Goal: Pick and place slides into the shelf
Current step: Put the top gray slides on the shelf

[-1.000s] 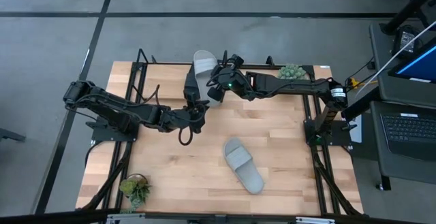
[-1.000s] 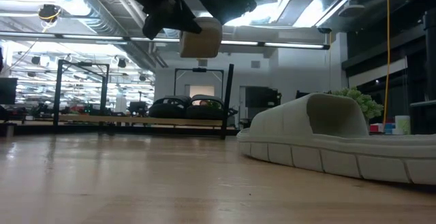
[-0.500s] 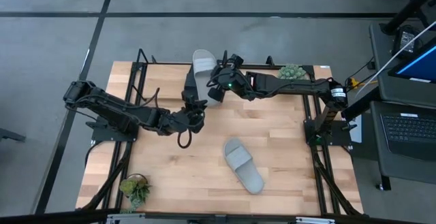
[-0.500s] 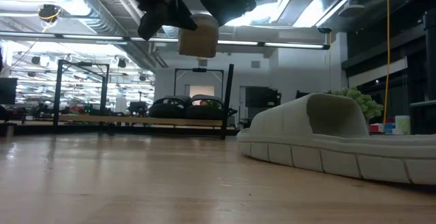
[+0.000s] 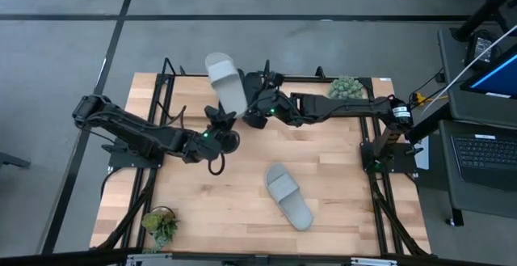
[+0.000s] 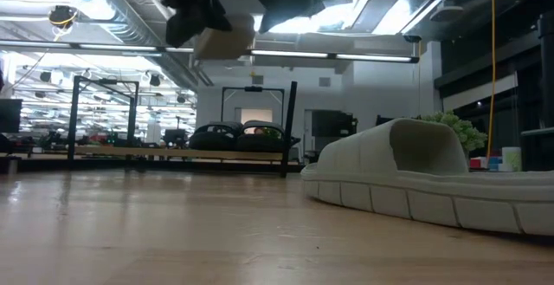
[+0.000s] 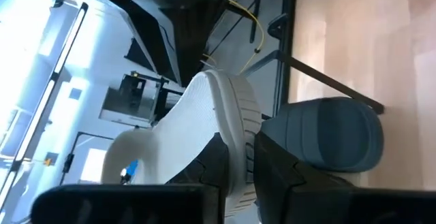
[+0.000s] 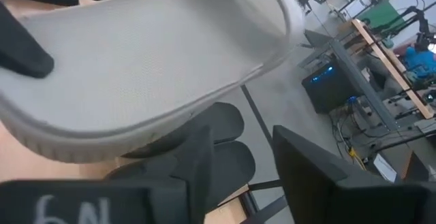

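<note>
High view shows me the pale slide (image 5: 226,80) swung left over the shelf (image 5: 170,84), clamped by my left gripper (image 5: 220,123); my right gripper (image 5: 253,114) has just let go, fingers spread.

Even overhead light falls on the wooden table (image 5: 202,193), throwing only soft, short shadows beneath both arms. At table height, ceiling strip lights (image 6: 363,16) glare white, leaving the arms in silhouette and the nearest boards blurred. A pale grey slide (image 7: 204,135) fills both wrist cameras, close and soft, against a washed-out background.
</note>
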You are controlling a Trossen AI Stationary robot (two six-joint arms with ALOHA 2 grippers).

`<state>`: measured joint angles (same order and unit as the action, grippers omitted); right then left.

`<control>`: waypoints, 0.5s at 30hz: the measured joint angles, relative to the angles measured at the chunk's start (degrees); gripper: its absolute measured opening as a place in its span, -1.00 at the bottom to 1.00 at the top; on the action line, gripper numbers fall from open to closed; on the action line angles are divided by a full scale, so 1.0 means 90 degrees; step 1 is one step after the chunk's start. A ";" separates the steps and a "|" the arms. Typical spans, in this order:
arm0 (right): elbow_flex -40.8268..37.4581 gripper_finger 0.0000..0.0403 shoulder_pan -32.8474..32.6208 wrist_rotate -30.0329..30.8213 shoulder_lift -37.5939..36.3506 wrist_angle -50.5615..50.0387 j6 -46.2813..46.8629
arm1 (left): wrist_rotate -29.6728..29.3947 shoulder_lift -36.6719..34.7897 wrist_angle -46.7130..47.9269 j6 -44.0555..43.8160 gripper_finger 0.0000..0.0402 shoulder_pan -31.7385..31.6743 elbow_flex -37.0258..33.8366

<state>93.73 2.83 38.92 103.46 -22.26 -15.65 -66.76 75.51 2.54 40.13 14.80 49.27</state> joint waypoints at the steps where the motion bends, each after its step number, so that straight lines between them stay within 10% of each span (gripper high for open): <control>1: -0.0002 -0.22 -0.0022 0.0000 -0.0010 -0.0007 -0.0007 | 0.0014 -0.0051 0.0125 -0.0066 -0.81 0.0042 -0.0001; 7: -0.0002 -0.23 -0.0141 0.0037 -0.0244 -0.0278 -0.0019 | 0.0046 -0.0310 0.0758 -0.0469 -0.81 0.0322 -0.0001; 15: -0.0002 -0.93 -0.0329 -0.0154 -0.0931 -0.1571 0.0805 | 0.0652 -0.0905 0.2465 -0.1820 -0.81 0.0728 -0.0001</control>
<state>93.72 -0.13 37.53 95.09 -36.40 -8.41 -60.89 67.37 24.72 23.75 21.36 49.25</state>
